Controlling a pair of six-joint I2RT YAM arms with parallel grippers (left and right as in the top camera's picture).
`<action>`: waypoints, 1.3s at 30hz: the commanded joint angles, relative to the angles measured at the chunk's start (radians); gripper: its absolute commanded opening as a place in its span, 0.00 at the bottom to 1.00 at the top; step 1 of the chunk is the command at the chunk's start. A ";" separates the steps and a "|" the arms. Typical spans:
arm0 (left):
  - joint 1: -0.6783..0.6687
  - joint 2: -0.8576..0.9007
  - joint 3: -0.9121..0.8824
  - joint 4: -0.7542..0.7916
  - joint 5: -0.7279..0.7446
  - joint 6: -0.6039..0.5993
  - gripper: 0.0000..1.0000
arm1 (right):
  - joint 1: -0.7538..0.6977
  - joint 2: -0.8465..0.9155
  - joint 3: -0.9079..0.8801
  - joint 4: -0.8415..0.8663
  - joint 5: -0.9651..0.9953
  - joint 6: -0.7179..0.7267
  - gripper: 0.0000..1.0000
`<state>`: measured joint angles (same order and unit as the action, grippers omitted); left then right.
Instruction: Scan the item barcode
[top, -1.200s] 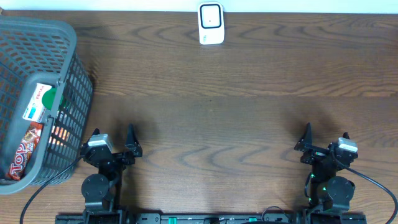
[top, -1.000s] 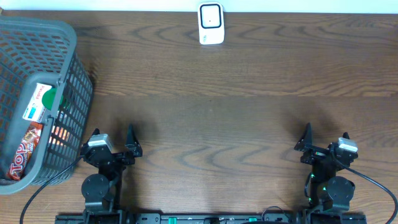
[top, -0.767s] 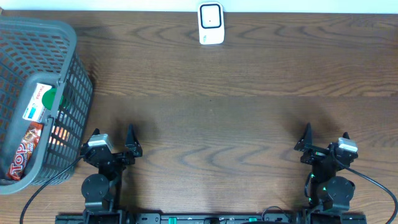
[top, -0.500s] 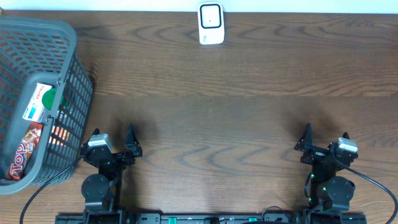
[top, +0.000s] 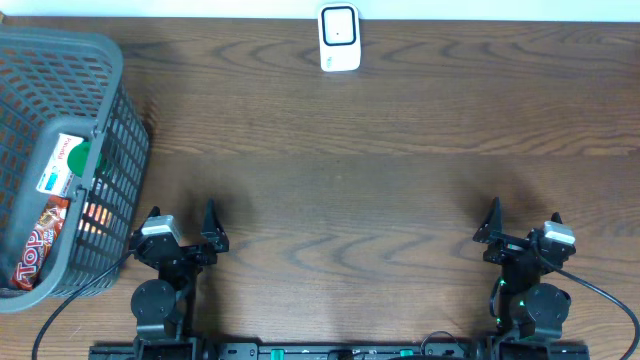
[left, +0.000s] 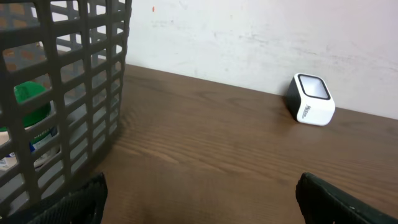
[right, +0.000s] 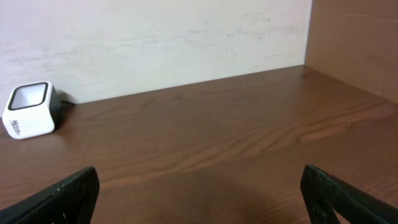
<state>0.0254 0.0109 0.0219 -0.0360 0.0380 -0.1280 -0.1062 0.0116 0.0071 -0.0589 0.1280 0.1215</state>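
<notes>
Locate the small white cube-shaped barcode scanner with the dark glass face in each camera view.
Overhead: the small white cube-shaped scanner sits top centre, at the table's far edge.
Left wrist: the scanner is right of centre in the upper half, by the wall.
Right wrist: the scanner is at the far left, at the foot of the wall.
Shared landmark: the seam where the brown wooden table meets the white wall, just behind the scanner.

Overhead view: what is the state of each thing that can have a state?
basket: upright, holding packets.
white-green packet: lying inside the basket.
red snack packet: lying inside the basket.
scanner: standing at the far edge of the table, untouched.
left gripper: jaws open, empty.
right gripper: jaws open, empty.
</notes>
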 joint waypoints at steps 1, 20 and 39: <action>0.000 -0.005 -0.018 -0.035 -0.035 -0.001 0.97 | -0.003 -0.003 -0.002 -0.004 0.002 -0.006 0.99; -0.001 0.007 -0.017 0.002 0.242 0.014 0.97 | -0.003 -0.003 -0.002 -0.004 0.001 -0.006 0.99; -0.001 0.434 0.387 0.072 0.558 0.011 0.97 | -0.003 -0.003 -0.002 -0.004 0.001 -0.006 0.99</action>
<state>0.0250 0.3561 0.2756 0.0475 0.5728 -0.0612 -0.1062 0.0128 0.0071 -0.0586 0.1280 0.1215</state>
